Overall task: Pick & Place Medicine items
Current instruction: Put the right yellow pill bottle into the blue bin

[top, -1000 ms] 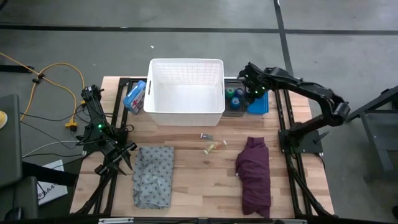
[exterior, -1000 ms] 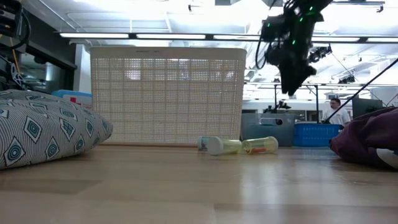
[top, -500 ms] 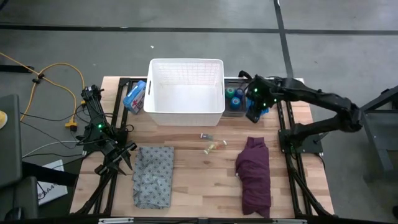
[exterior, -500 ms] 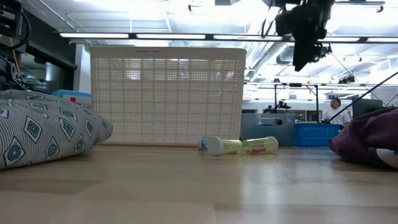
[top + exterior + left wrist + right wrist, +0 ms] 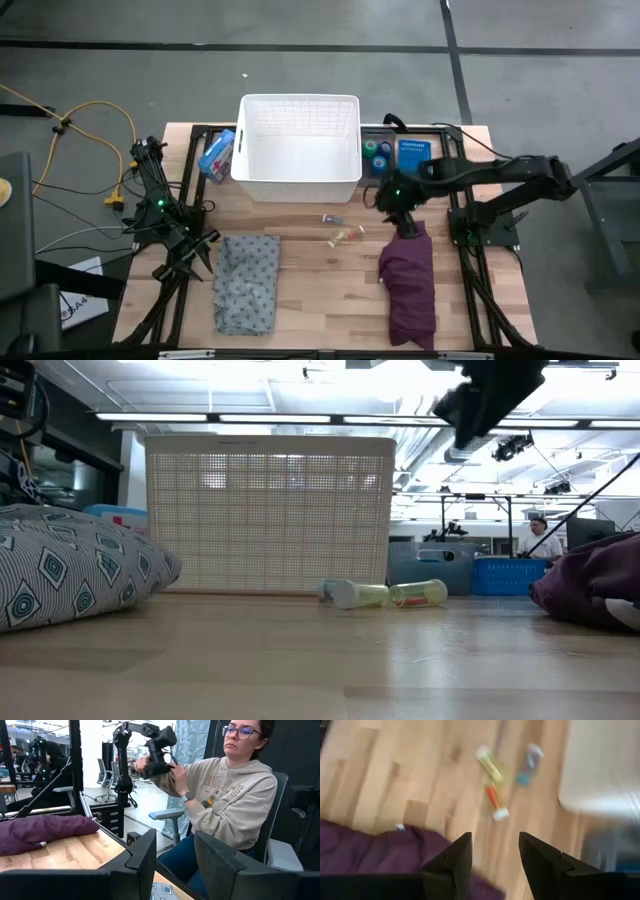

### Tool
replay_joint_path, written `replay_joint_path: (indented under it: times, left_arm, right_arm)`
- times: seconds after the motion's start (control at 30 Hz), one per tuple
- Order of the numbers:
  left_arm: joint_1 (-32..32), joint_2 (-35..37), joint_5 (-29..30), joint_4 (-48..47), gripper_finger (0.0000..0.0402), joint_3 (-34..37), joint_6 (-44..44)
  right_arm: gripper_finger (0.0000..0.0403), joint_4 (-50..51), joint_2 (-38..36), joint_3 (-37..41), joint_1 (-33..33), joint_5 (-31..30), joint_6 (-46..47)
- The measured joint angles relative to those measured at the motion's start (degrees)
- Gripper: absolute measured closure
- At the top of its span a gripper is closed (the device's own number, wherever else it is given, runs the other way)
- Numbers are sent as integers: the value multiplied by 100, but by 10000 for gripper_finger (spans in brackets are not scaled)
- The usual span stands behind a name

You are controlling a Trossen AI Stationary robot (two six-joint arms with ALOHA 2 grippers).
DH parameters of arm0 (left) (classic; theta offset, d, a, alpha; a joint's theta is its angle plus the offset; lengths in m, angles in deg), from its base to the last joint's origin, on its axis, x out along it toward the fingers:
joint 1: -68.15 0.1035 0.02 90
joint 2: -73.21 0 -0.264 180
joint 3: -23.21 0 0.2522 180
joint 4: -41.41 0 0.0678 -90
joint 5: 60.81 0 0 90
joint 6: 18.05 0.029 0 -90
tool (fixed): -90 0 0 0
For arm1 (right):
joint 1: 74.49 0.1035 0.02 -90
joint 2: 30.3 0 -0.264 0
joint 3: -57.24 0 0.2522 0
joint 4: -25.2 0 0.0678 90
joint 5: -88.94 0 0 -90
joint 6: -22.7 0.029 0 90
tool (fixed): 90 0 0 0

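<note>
Tubes, seemingly three (image 5: 492,775), beneath empty right claw (image 5: 492,851), fingers apart; one purple cloth (image 5: 410,275).

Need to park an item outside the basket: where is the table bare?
Bare wood between the grey patterned cloth and the purple cloth, below the small tubes. Crowded: right of the white basket, by the rolls and blue tray; right gripper hovers nearby.

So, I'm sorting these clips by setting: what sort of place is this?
Probably a robotics lab or workshop. A wooden table carries two mounted robot arms, the low view shows ceiling strip lights over an open room with equipment, and a seated person handles a control arm.
</note>
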Motion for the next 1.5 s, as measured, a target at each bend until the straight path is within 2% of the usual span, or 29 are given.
replay_joint_path:
  times: [0.13, 0.3, 0.83, 1.03, 1.5]
  left_arm:
    - [-1, 0, 1, -1, 274, 0, 0]
    - [0, 0, 2, 0, 274, 0, 0]
    - [-2, 0, 2, 0, 274, 0, 0]
    - [-1, 0, 1, -2, 274, 0, 0]
    - [-2, 0, 2, -2, 274, 0, 0]
  right_arm:
    - [252, -562, 246, 0, 383, 10, -330]
    - [252, -830, 548, 0, 550, -2, -605]
    - [252, -967, 1566, 0, 553, -49, -1062]
    - [252, -1016, 1822, 0, 554, -431, -1099]
    - [252, -1287, 2209, 0, 552, -822, -1200]
